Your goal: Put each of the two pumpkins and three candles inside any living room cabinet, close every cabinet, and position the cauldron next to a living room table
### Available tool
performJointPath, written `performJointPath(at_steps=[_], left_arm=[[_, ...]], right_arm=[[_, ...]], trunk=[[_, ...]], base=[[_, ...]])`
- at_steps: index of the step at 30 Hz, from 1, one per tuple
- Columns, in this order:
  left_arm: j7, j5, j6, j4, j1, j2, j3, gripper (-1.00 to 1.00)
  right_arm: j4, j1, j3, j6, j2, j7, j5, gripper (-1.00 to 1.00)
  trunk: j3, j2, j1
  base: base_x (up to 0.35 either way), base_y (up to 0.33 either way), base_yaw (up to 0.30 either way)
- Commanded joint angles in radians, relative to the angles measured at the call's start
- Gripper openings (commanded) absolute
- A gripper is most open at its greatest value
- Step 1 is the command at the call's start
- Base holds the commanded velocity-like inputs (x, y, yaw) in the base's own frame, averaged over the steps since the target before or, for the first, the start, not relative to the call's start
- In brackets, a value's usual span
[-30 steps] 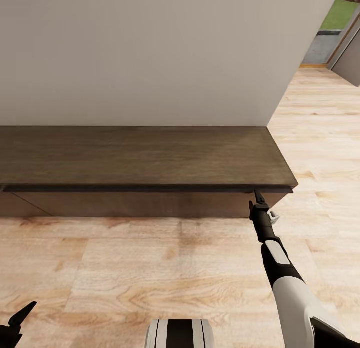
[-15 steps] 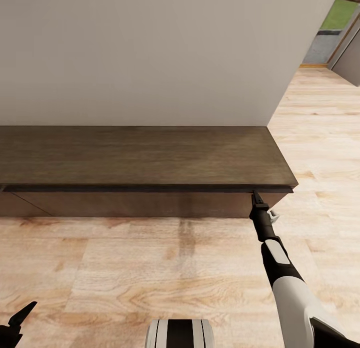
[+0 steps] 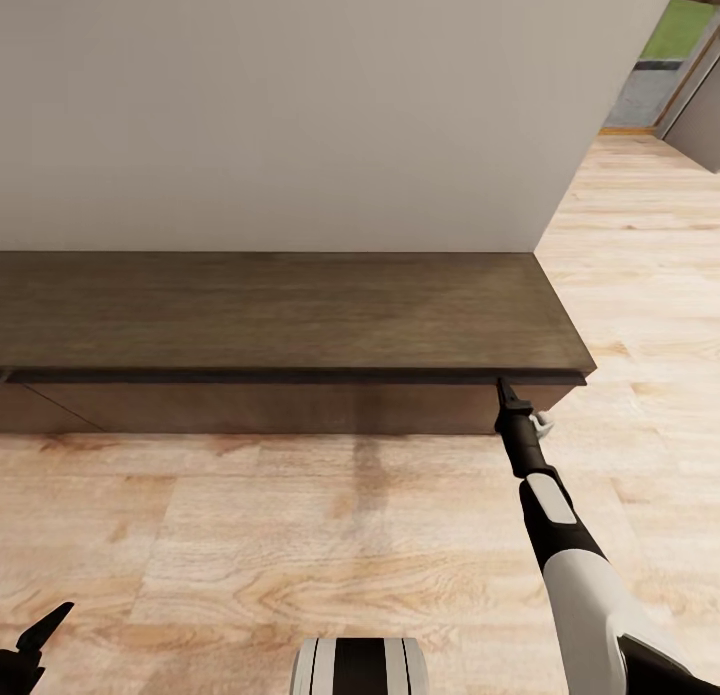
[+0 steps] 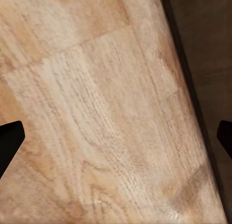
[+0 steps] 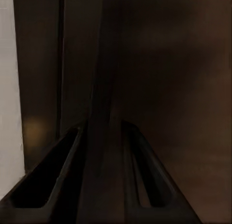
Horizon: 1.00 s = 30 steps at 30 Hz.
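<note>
One cabinet [image 3: 290, 315], top bare | plank floor [image 3: 300, 535] | right pincer [image 3: 503, 390] open

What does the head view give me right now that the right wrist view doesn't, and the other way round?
Head view alone: the cabinet's long flat top against the pale wall, the wood floor in front, the doorway at the far right, the right gripper reaching up under the top's front lip near its right end, and the left gripper low over the floor.

Right wrist view alone: a close look between the right gripper's fingers, which bracket a dark vertical edge.

Both: the dark-brown cabinet and the right gripper.
</note>
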Motion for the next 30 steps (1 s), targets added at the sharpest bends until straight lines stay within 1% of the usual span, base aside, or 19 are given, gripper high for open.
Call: performJointPath(at_steps=[1,26,30], left_arm=[[-0.004,-0.001,0.006,-0.001,0.0,0.0,0.002,1.0],[-0.004,-0.003,0.005,0.0,0.0,-0.003,0.004,1.0],[-0.004,-0.003,0.007,0.001,0.0,-0.001,0.003,1.0]], right_arm=[[0.001,0.0,-0.002,0.008,0.001,-0.001,0.001,-1.0],[-0.005,0.0,0.001,0.008,0.001,-0.003,0.001,-1.0],[-0.005,0.0,0.001,0.008,0.001,-0.003,0.001,-1.0]], trunk=[[-0.001,0.0,0.0],[-0.001,0.0,0.0],[-0.001,0.0,0.0]], base=[[0.0,0.0,0.0],[-0.001,0.0,0.0],[-0.174,0.0,0.0]])
